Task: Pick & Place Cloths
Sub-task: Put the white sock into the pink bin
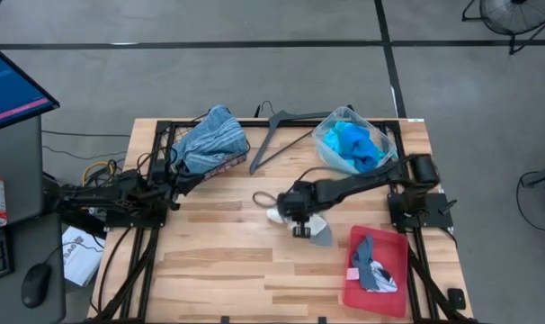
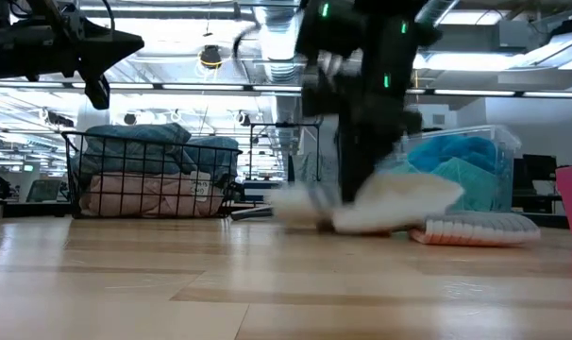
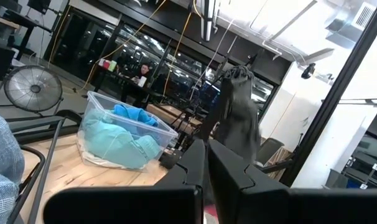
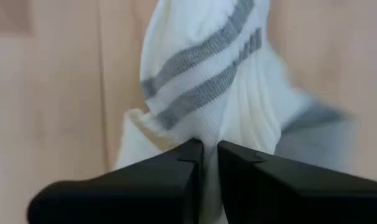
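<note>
A white sock with grey stripes (image 4: 207, 81) is held just over the wooden table's middle (image 1: 316, 232). My right gripper (image 4: 204, 154) points steeply down over it (image 1: 301, 230) and is shut on it. In the low view the sock (image 2: 399, 200) shows blurred under the dark gripper. More cloths, turquoise and blue (image 1: 353, 146), fill a clear bin at the far right. A blue striped cloth (image 1: 211, 137) lies heaped in a wire basket at the far left. My left gripper (image 3: 207, 163) is shut on nothing and waits at the table's left edge (image 1: 174, 187). My right gripper pinches a bunched fold of the sock's white fabric (image 4: 204, 132), just past the grey stripes, between its two fingers. The fingers come from above, pointing steeply down. The rest of the sock spreads out past the fingertips, low over the table; how many layers are caught I cannot tell.
A red tray (image 1: 394, 292) holding grey and white cloths sits at the near right. A grey hanger (image 1: 281, 135) lies between basket and bin. A ribbed cloth (image 2: 475, 229) lies beside the sock. Bare wood stretches across the near left of the table (image 1: 218, 270).
</note>
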